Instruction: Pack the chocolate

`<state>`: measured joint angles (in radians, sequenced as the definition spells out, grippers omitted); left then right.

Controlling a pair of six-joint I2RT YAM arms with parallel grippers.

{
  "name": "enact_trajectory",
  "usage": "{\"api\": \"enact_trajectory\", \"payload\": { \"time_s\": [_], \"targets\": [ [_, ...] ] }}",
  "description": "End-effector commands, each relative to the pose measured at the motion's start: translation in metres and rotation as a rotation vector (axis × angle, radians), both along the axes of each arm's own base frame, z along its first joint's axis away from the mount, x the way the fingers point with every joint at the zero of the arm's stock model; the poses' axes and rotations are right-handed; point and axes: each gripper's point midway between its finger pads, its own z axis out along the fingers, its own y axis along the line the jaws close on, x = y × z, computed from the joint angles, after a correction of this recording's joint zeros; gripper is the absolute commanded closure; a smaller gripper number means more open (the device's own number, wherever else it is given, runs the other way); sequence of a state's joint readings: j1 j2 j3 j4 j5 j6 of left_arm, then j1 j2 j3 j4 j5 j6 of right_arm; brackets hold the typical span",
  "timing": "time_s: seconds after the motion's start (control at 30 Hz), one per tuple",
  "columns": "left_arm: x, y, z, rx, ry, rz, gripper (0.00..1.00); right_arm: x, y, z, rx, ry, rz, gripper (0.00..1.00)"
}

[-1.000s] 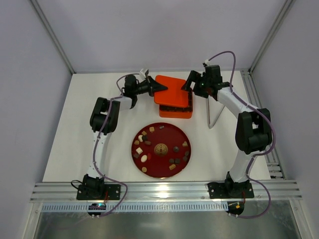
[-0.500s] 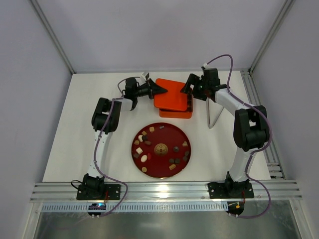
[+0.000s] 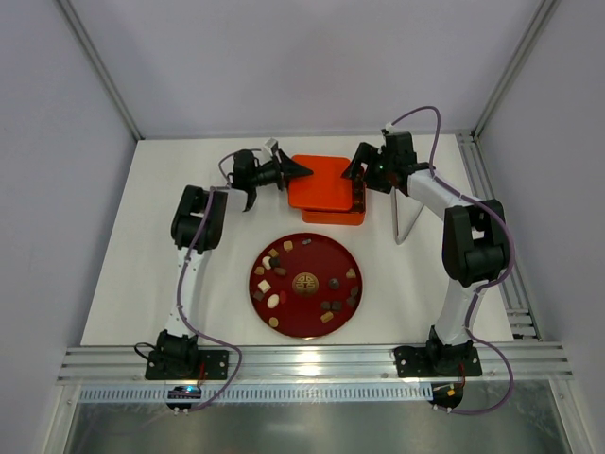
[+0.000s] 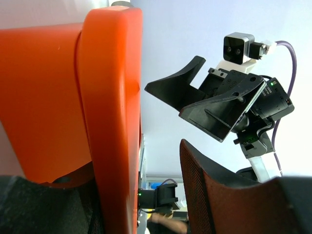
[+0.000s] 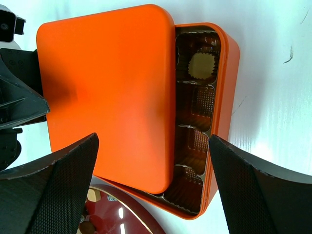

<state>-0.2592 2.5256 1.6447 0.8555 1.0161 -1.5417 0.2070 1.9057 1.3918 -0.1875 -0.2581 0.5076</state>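
Observation:
The chocolate (image 3: 274, 300), several small brown, tan and cream pieces, lies on the dark red plate (image 3: 304, 322). The orange box (image 3: 360, 216) stands beyond the plate. Its orange lid (image 3: 319, 184) lies on it, shifted left, so the right column of brown cells (image 5: 195, 141) shows. One tan round piece (image 5: 201, 66) sits in a cell. My left gripper (image 3: 302, 171) is at the lid's left edge. In the left wrist view (image 4: 141, 190) the lid's rim (image 4: 112, 122) stands between the open jaws. My right gripper (image 3: 357, 165) hovers open and empty over the box (image 5: 153, 146).
A thin pale V-shaped object (image 3: 402, 216) lies right of the box. A metal rail (image 3: 492, 199) runs along the table's right edge. The plate's rim (image 5: 122, 207) shows at the bottom of the right wrist view, close to the box.
The lid has shifted a little left and lies flatter on the box. Both grippers have moved slightly down.

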Motion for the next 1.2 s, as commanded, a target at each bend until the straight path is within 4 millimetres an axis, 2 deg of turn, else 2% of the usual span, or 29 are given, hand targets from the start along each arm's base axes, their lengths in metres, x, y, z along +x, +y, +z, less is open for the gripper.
{"api": "enact_trajectory", "payload": {
  "time_s": [0.0,0.17,0.3,0.47,0.63,0.77,0.9,1.07,1.17],
  "targets": [
    [-0.003,0.007,0.038,-0.013,-0.108,-0.018,0.52,0.008,0.002,0.007,0.018,-0.038,-0.002,0.06],
    [-0.003,0.011,0.031,0.025,-0.090,-0.016,0.51,0.010,0.003,0.005,0.019,-0.038,-0.003,0.07],
    [-0.005,0.012,0.013,0.103,-0.062,-0.023,0.51,0.012,0.004,0.002,0.022,-0.032,0.002,0.08],
    [-0.004,0.012,0.005,0.141,-0.044,-0.031,0.52,0.016,0.009,-0.005,0.022,-0.021,0.014,0.09],
    [-0.003,0.013,-0.005,0.198,-0.032,-0.033,0.53,0.019,0.013,-0.004,0.022,-0.027,0.026,0.09],
    [-0.006,0.018,-0.022,0.289,-0.009,-0.045,0.53,0.021,0.015,-0.003,0.025,-0.029,0.031,0.09],
    [-0.008,0.020,-0.027,0.322,-0.005,-0.046,0.52,0.021,0.016,-0.004,0.025,-0.029,0.032,0.10],
    [-0.010,0.021,-0.017,0.306,-0.037,-0.057,0.50,0.021,0.016,-0.009,0.024,-0.022,0.035,0.10],
    [-0.008,0.021,0.001,0.265,-0.071,-0.050,0.48,0.021,0.016,-0.012,0.022,-0.014,0.032,0.10]
  ]
}}
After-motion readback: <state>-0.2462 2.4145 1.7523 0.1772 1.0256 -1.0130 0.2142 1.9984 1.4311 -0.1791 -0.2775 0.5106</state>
